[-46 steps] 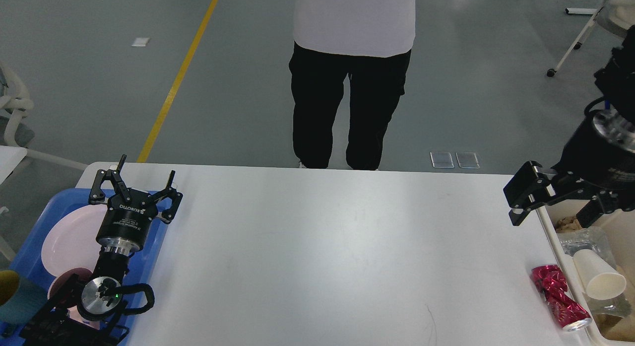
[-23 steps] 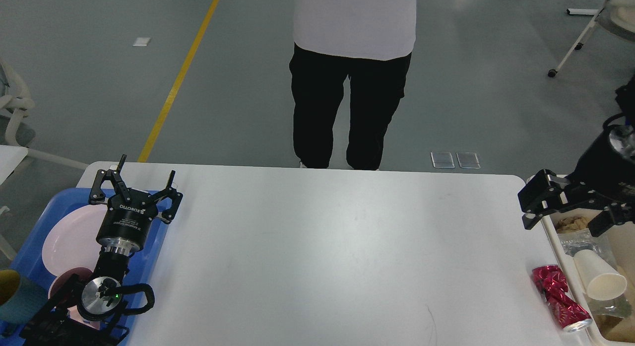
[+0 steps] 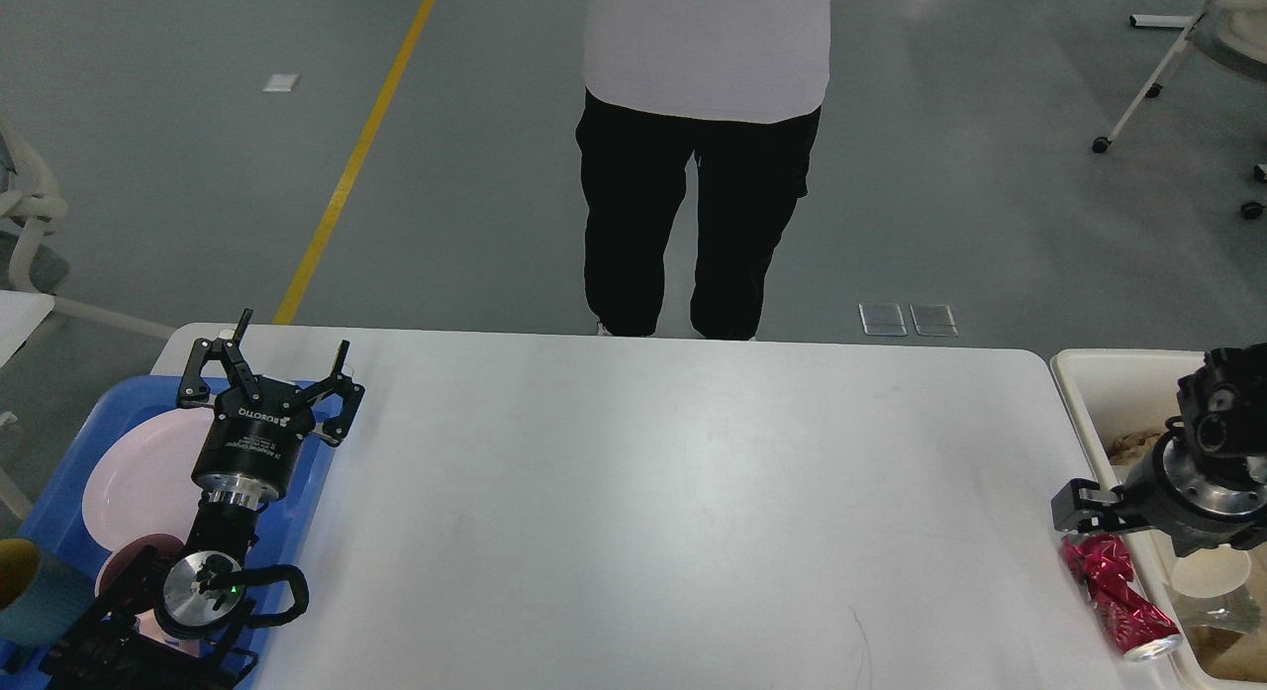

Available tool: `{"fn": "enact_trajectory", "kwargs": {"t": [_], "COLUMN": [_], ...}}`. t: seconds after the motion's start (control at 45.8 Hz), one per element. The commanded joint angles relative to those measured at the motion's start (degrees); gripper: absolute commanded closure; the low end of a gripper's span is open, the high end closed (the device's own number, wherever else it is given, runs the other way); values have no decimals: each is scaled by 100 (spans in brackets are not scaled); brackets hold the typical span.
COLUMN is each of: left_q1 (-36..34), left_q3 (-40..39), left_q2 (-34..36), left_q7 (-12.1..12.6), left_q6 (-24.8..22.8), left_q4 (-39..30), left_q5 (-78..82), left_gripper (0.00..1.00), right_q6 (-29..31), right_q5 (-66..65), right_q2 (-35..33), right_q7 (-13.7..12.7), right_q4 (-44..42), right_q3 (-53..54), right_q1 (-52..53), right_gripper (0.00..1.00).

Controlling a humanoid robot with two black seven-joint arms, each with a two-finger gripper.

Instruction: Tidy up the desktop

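Desktop [image 3: 633, 492], a wide white tabletop with rounded corners, spans the middle of the head view and is bare over most of its surface; the only loose thing lying on it is a crushed red can [image 3: 1117, 596] at its right edge, just beside the wall of a beige bin [image 3: 1089, 373]. The bin holds a white paper cup [image 3: 1210, 577] and crumpled scraps. The right gripper [image 3: 1081, 507] hangs directly above the upper end of the can; it is seen nearly end-on and dark, so it cannot be told whether its fingers are apart or together. The left gripper [image 3: 269, 373] hovers with its fingers spread and empty above a blue tray [image 3: 74, 472] that carries a pink plate [image 3: 139, 472]; a teal cup [image 3: 35, 596] shows at the lower left corner. A standing person [image 3: 705, 155] faces the far edge of the table. Judged from this layout, the step in hand is taking the can so that it can go into the bin. Several faults are plausible: a crumpled, glossy can offers uneven faces, so a squeeze off its middle may let it twist or squirt free; because it lies at the very edge, a sideways nudge could roll it off the table; and the closeness of the bin wall leaves little room, so a finger may strike the rim on the descent.
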Motion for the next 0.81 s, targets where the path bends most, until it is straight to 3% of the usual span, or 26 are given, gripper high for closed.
{"fn": "enact_trajectory", "kwargs": {"t": [0.0,0.262,0.787], "left_q1": [0,0,0], "left_q3": [-7,2,2], "left_q2": [0,0,0], "left_q7": [0,0,0], "left_q6": [0,0,0], "left_q4": [0,0,0], "left_q5": [0,0,0], "left_gripper": [4,4,4], "right_q6": [-587,-631,-684], "right_q5": [-11,-2,7], "right_q2": [296,710,1052], "right_q7": [4,13,65], "right_q4": [-774,-1944,-2542], "right_q3": [191,472,622], "right_q1": [-1001,-2092,-2734], "right_gripper": [10,10,10]}}
